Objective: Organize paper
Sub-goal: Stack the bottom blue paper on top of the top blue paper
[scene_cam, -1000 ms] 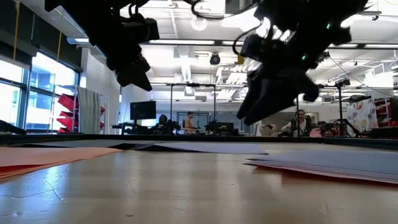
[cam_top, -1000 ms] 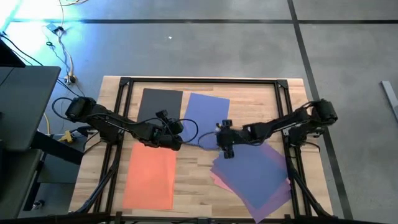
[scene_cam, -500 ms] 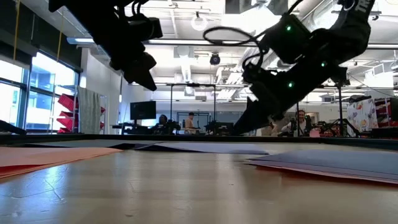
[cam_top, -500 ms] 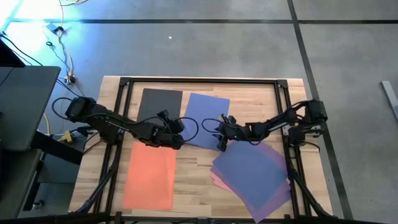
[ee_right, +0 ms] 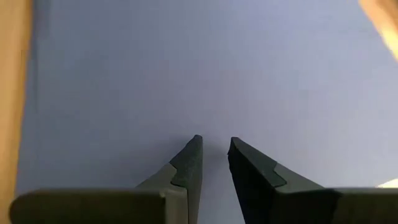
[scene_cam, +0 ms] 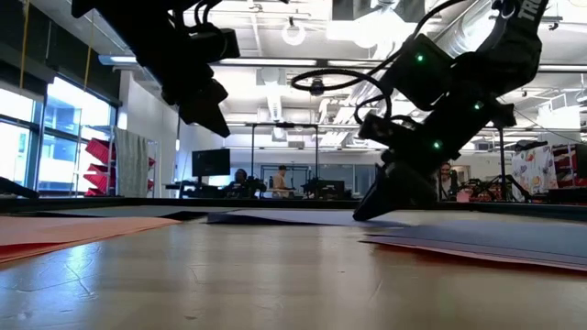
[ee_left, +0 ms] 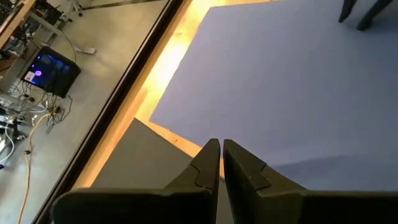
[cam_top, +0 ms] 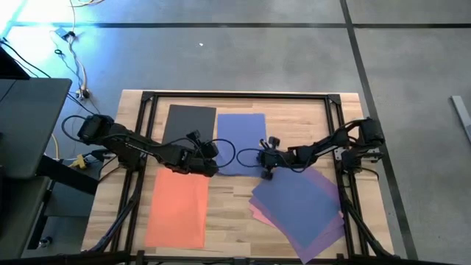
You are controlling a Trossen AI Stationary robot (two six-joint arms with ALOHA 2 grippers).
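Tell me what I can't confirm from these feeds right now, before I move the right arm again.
- Right gripper on the blue sheet: the right wrist view shows a narrow gap, but not whether paper is pinched.
- Pink sheet: the high view shows only an edge; the purple sheet covers it.
- Left gripper, shut: its own arm hides the paper beneath in the high view.

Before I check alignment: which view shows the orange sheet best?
The high view: the orange sheet lies at the table's front left, its back edge hidden by the left arm. The low view catches only its edge; neither wrist view shows it.
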